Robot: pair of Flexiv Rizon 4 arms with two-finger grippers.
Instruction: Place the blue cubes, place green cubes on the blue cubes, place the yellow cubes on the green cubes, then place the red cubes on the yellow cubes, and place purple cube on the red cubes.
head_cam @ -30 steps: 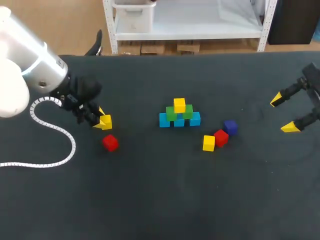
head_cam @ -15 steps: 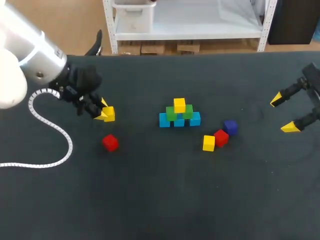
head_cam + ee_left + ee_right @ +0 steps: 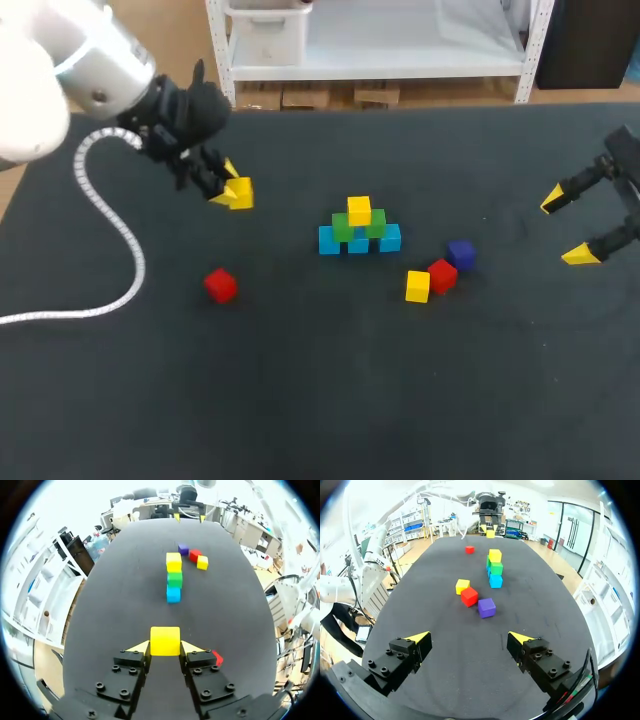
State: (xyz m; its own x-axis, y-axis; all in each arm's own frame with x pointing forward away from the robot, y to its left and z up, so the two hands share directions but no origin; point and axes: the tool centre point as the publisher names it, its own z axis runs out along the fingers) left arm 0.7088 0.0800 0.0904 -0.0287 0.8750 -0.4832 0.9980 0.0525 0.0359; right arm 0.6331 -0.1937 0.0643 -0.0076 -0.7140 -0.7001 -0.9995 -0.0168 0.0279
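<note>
My left gripper (image 3: 229,186) hangs above the table left of the stack, shut on a yellow cube (image 3: 241,192), which sits squarely between its yellow tips (image 3: 165,641). The stack (image 3: 358,228) stands mid-table: blue cubes at the base, green cubes on them, one yellow cube (image 3: 359,210) on top. A red cube (image 3: 220,285) lies alone at the left, below that gripper. Right of the stack lie a yellow cube (image 3: 417,286), a red cube (image 3: 442,274) and a purple cube (image 3: 460,254). My right gripper (image 3: 572,228) is open at the table's right side, holding nothing (image 3: 469,638).
A white coiled cable (image 3: 118,250) from my left arm trails over the table's left part. The dark table (image 3: 330,390) is bare toward the front.
My left arm has moved up and to the right, toward the stack, carrying the yellow cube away from the lone red cube. The right arm has kept still.
</note>
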